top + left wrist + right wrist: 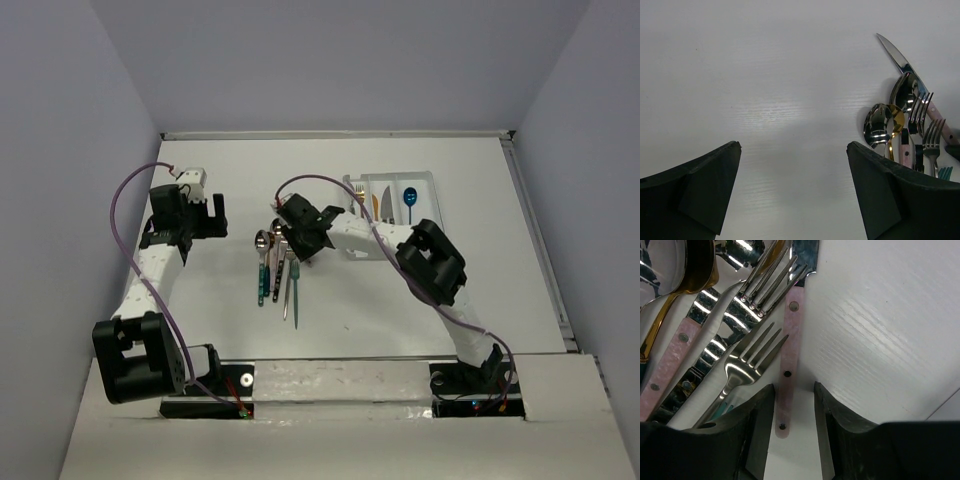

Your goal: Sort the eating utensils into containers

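Eating utensils [275, 262] lie in a loose heap at mid-desk, with bare desk [400, 300] open on the near side and to the right. Beyond the near ends of the teal handles, the right hand [794, 395] is down at the far side of the heap. It is partly open, with a finger on either side of the pink-handled knife [788, 355] near the butt of its handle. A sliver of desk shows between handle and fingers, so nothing is gripped yet. The step in hand looks like picking this knife out. The next move calls for closing squarely on the handle and lifting straight up. A fork [747, 365] lies just beside the handle with its tines close to the left finger, so it could be nudged or dragged along. On the knife's other side there is only clear desk, which favours drawing away that way. Level with the heap and well to its left, the left hand [794, 150] hovers over bare desk, spread wide and holding nothing. Farthest off, to the right, sits the white tray [425, 178]. Some pieces already lie in it, a blue spoon [409, 197] among them, and the knife must travel across open desk to reach it.
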